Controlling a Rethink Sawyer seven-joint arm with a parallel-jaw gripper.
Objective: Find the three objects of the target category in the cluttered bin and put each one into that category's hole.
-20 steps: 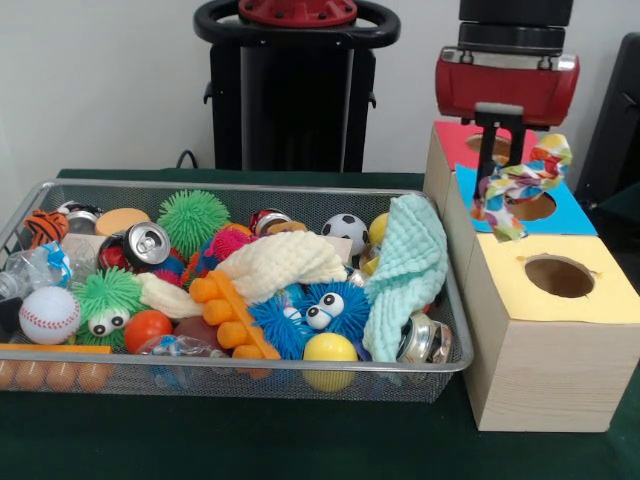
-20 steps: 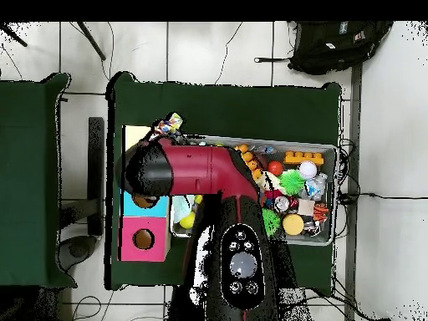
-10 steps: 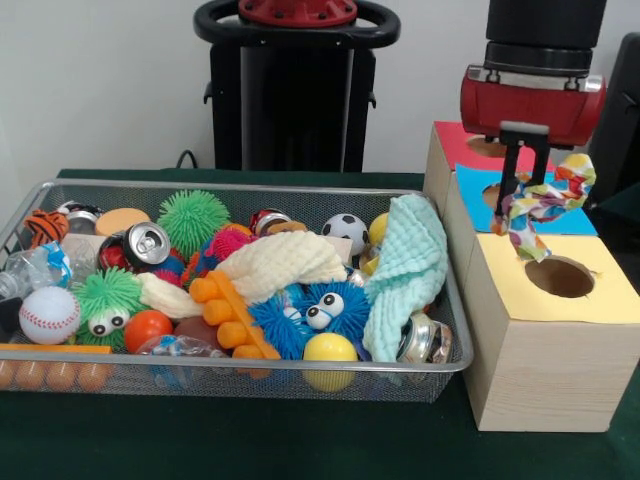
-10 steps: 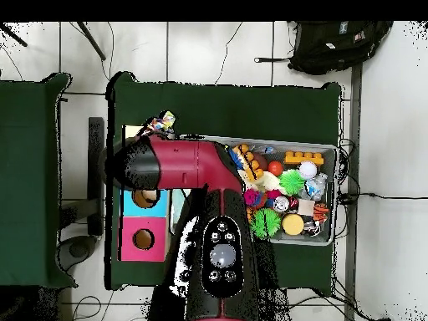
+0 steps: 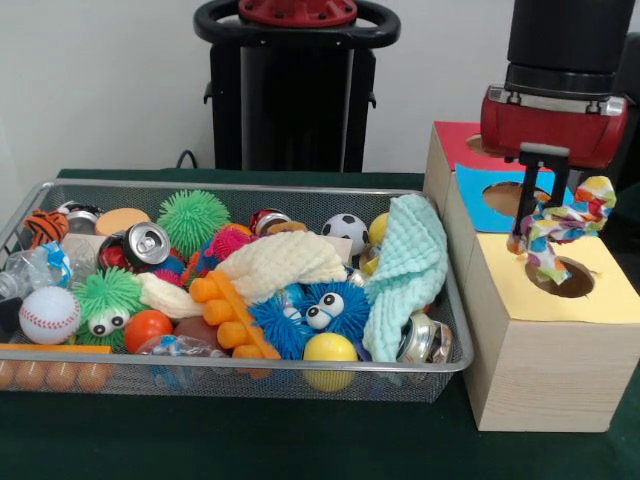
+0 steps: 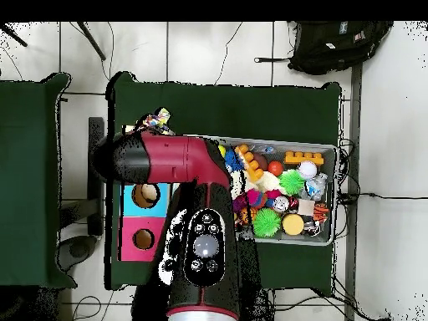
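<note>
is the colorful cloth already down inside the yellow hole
No, the colorful cloth hangs from the hand just above the yellow hole.

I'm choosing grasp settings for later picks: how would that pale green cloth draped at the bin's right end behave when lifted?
Probably floppy: the pale green cloth sags in folds over the bin rim. Likely light, though it may drag neighbours such as the dented can beneath it. The multicoloured cloth dangling from the hand hangs similarly limp.

Arm (image 6: 180,163) fat, round, dark red with black end cap. Black panel on top has round light button and small dark buttons around it. Above jaws, red box-shaped wrist block (image 5: 555,122) with silver edge, under black round tube. Gripper (image 5: 535,195) thin, black.
</note>
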